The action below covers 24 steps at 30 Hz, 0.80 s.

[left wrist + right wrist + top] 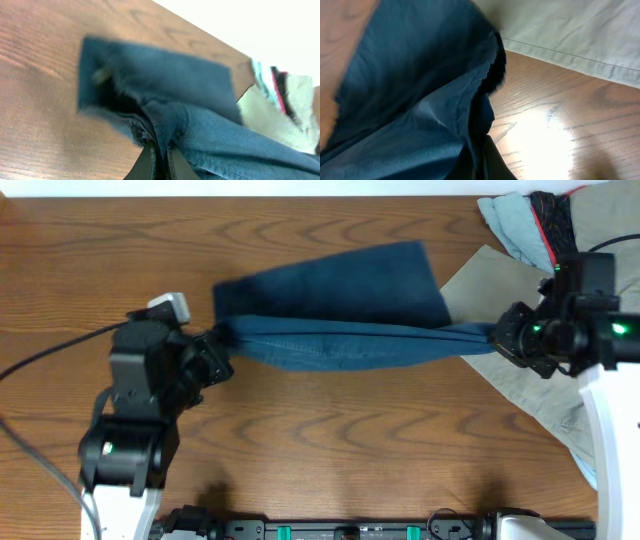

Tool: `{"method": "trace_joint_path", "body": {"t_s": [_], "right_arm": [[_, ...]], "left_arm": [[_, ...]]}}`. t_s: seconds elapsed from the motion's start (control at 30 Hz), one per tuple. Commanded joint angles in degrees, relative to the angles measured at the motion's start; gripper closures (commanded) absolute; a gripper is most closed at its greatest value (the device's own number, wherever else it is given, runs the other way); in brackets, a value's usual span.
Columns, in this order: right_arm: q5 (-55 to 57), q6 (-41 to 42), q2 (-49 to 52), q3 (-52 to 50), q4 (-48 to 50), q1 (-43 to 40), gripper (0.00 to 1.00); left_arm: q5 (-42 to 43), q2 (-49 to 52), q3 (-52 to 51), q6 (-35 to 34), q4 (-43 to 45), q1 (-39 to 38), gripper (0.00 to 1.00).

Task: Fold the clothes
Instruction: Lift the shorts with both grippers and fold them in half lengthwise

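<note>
Shorts (335, 320) in middle of table (330, 440), stretched between left gripper (218, 340) and right gripper (497, 333). Big garment (530, 390) at right, under shorts' end. Small cloth (512, 225) behind it.

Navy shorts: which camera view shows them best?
Overhead: it shows the navy shorts whole, stretched across the table. Left wrist shows only the end pinched in the left fingers and a flat leg; right wrist only fabric at the right fingers.
</note>
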Motion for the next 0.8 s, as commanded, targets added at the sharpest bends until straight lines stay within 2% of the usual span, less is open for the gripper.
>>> {"method": "trace_joint_path", "body": {"t_s": [0.0,0.13,0.3,0.47,0.63,0.77], "right_arm": [[5.8,-2.6,-2.0,2.5,-1.7,-1.2,0.99],[8.3,-3.9,-3.6,4.0,-0.6,-1.1,0.99],[6.4,-9.5,-1.2,4.0,8.7,-0.5,0.99],[6.3,-10.9,5.1,4.0,15.7,1.7,0.99],[5.0,-14.1,13.4,4.0,20.8,3.1,0.99],[4.3,-16.7,19.8,4.0,26.1,4.7,0.99]], "left_arm": [[-5.3,-3.0,0.6,-2.6,0.1,1.8,0.94],[-5.1,-4.3,0.6,-3.2,0.1,1.8,0.94],[-5.2,-1.4,0.5,-3.2,-1.4,1.8,0.94],[-7.2,4.0,0.5,-3.5,-2.3,1.8,0.94],[-16.6,9.9,0.5,-8.2,-2.2,1.8,0.94],[-18.6,15.3,0.5,-11.3,-1.2,1.8,0.94]]}}
